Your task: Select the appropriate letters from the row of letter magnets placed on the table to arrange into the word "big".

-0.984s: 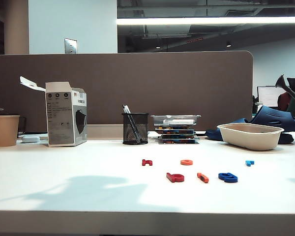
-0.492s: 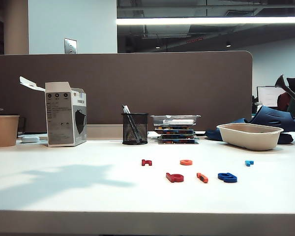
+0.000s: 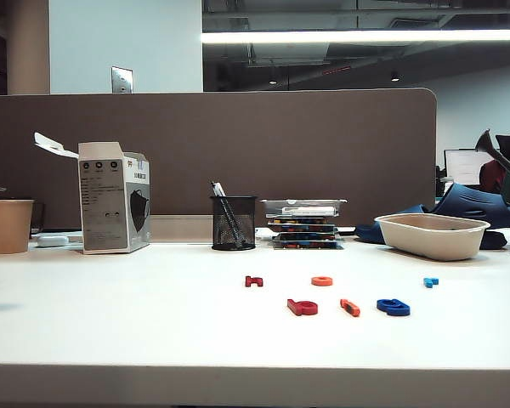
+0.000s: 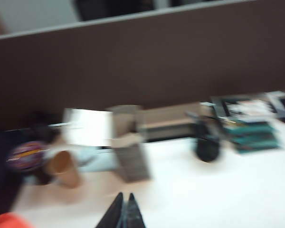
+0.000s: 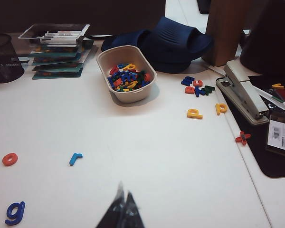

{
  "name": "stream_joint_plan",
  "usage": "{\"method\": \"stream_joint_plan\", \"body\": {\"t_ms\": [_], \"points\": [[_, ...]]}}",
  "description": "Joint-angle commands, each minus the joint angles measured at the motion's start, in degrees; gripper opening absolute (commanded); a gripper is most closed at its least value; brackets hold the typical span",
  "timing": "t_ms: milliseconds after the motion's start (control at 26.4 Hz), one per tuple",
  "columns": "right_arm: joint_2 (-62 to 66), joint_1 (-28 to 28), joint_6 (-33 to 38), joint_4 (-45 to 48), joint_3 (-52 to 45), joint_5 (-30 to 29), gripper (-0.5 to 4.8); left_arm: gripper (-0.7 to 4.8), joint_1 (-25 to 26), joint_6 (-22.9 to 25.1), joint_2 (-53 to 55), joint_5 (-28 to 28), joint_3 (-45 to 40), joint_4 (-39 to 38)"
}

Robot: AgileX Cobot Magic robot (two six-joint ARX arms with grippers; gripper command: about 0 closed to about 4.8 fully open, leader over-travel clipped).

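Fading off the left of the counter (image 3: pixel 110 340), the arm's shadow that lay there a second ago is gone, so both arms look withdrawn. The left tool (image 4: pixel 124 212) and right tool (image 5: pixel 122 209) both hang pinched together, empty, above the counter. The dark red b (image 3: pixel 303 307), orange-red i (image 3: pixel 350 307) and blue g (image 3: pixel 393 307) sit in a line, reading "big"; the task looks finished.

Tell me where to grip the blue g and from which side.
Judging by its pose, come from straight above: the g lies flat on the table. Pinch across its round loop; the orange bar lies close beside it, leaving only a small gap.
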Motion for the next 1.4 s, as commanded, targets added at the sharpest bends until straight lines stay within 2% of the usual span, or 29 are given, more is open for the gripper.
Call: {"method": "stream_joint_plan", "body": {"t_ms": [38, 114, 227, 379, 530, 568, 757, 833, 946, 1060, 1249, 1400], "points": [[-3.87, 0.00, 0.24, 1.84, -1.49, -2.38, -0.06, -0.05, 5.29, 0.44, -5.49, 0.92, -3.82, -0.17], [-6.16, 0.00, 0.24, 2.49, -2.27, -3.89, -0.06, -0.05, 9.62, 1.60, -12.55, 1.05, -9.62, -0.39], [-6.36, 0.00, 0.26, 3.48, -3.19, -5.25, -0.06, -0.05, 11.69, 1.16, -18.64, 4.22, -14.84, -1.18], [-6.80, 0.00, 0.79, 4.85, -4.33, -5.99, -0.06, -0.05, 11.72, -0.07, -31.02, 2.45, -24.22, -2.67], [-6.99, 0.02, 6.25, 8.92, -7.41, -6.25, -0.06, -0.05, 11.72, -1.46, -46.27, 1.57, -33.53, -5.38], [-7.06, 0.02, 6.25, 11.37, -8.98, -6.27, -0.06, -0.05, 11.67, -0.83, -50.71, 1.88, -36.04, -5.38], [-7.85, 0.02, 6.21, 17.27, -13.53, -6.08, -0.06, -0.05, 11.47, -0.70, -59.52, 5.97, -42.47, -3.41], [-8.41, 0.04, 6.16, 19.06, -16.20, -6.14, -0.06, -0.05, 11.47, 0.46, -62.90, 7.87, -46.62, 0.28], [-8.87, 0.04, 6.16, 21.84, -19.93, -6.29, -0.06, -0.05, 11.52, 1.33, -62.36, 10.32, -50.25, 2.82], [-8.90, 0.39, 2.91, 26.69, -25.09, -6.27, -0.06, -0.05, 11.52, 1.66, -62.60, 17.46, -60.74, 19.61], [-8.90, 0.37, 2.51, 31.26, -28.65, -6.27, -0.06, -0.05, 11.47, 1.33, -62.62, 17.81, -71.58, 33.81], [-8.90, 0.37, 0.42, 34.69, -31.50, -6.29, -0.06, -0.06, 11.47, 1.33, -62.62, 18.73, -78.58, 40.30]]}}
